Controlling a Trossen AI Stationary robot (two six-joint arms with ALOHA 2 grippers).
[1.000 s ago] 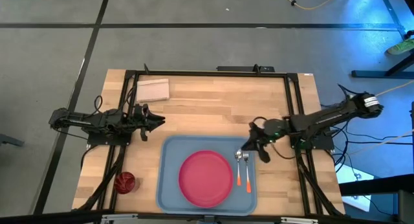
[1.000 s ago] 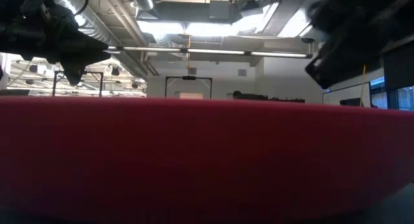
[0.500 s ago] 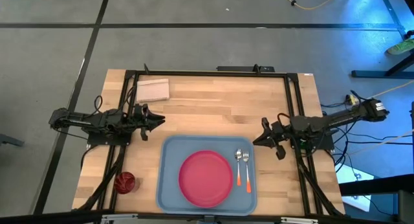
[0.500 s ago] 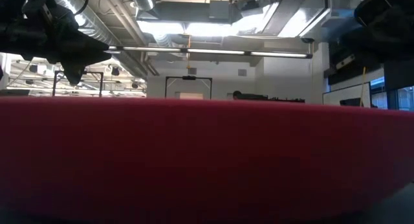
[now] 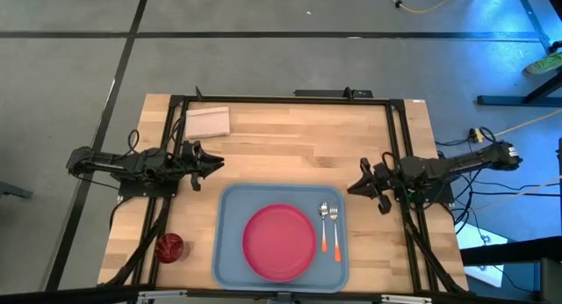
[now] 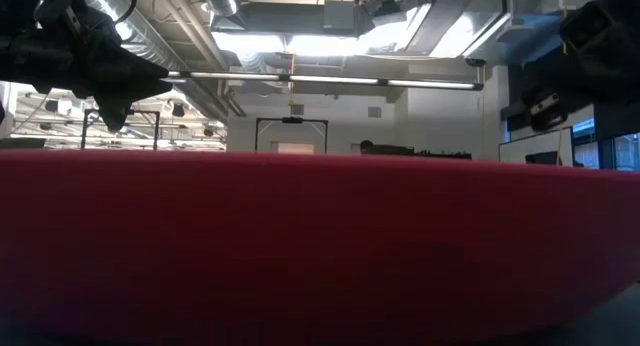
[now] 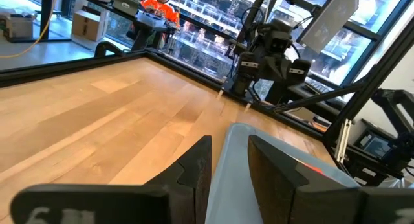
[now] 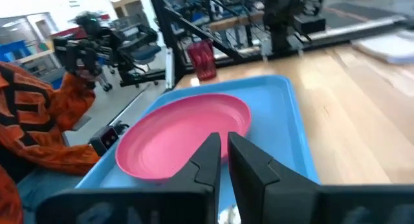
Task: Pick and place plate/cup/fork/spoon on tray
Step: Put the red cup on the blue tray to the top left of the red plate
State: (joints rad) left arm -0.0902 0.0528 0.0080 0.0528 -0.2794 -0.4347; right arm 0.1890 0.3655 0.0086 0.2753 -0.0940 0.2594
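Observation:
The light-blue tray (image 5: 230, 251) lies at the table's near middle. On it rest the pink-red plate (image 5: 278, 242) and, to its right, the fork and spoon (image 5: 329, 227) side by side, orange handles toward the near edge; which is which I cannot tell. The dark red cup (image 5: 169, 247) stands on the table left of the tray. My left gripper (image 5: 218, 164) hovers beyond the tray's far left corner, its fingers a narrow gap apart. My right gripper (image 5: 354, 187) is shut and empty, just off the tray's far right corner. The right wrist view shows the plate (image 8: 187, 136) and the cup (image 8: 202, 59).
A white flat object (image 5: 207, 121) lies at the table's far left. Black frame rails (image 5: 399, 155) run along both sides. A red surface (image 6: 320, 246) fills the lower part of the low view and hides the table. A person in orange (image 8: 32, 120) is beyond the near edge.
My right gripper has drawn back from over the heads of the fork and spoon toward the table's right edge and a little toward the far edge. The fork and spoon have stayed on the tray.

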